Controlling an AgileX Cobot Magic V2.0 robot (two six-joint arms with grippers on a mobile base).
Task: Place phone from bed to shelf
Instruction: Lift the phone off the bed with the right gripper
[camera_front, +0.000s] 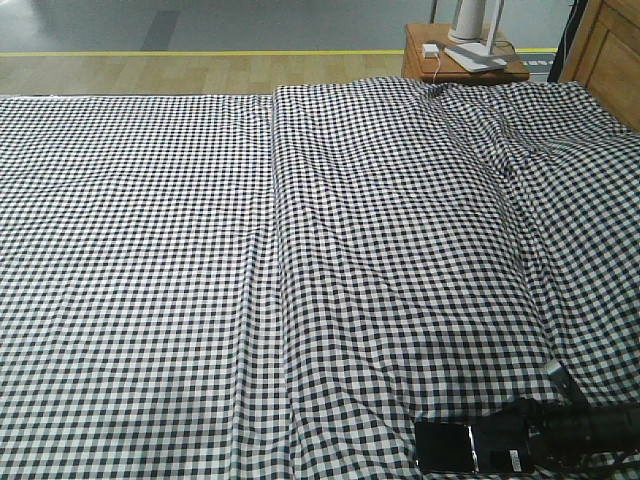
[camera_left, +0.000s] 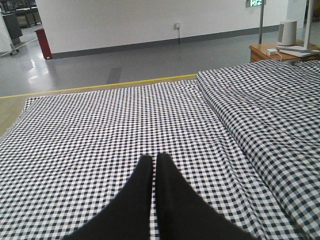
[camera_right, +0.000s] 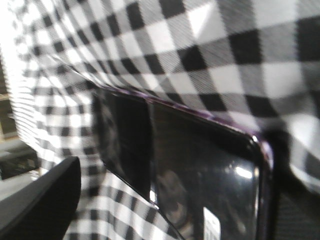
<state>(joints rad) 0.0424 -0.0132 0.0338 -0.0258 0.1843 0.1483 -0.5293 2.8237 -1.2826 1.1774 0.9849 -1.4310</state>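
Note:
The phone (camera_front: 445, 447) lies flat on the bed (camera_front: 250, 260) at its near right corner, black and glossy with a pinkish rim and a small white sticker. My right gripper (camera_front: 505, 447) reaches in from the right and stands open around the phone's right end. In the right wrist view the phone (camera_right: 200, 165) fills only the lower middle of the frame. One finger (camera_right: 40, 200) stands apart from its edge with checked sheet between, and the other (camera_right: 295, 205) sits at its opposite edge. My left gripper (camera_left: 154, 162) hovers shut and empty over the bed's left half (camera_left: 100, 130). The shelf is out of view.
A reddish-brown side table (camera_front: 465, 62) stands beyond the bed's far right corner with a white device (camera_front: 475, 20) and a charger (camera_front: 430, 50) on it. A wooden headboard (camera_front: 610, 50) rises at the right. The sheet has a fold ridge (camera_front: 275, 250).

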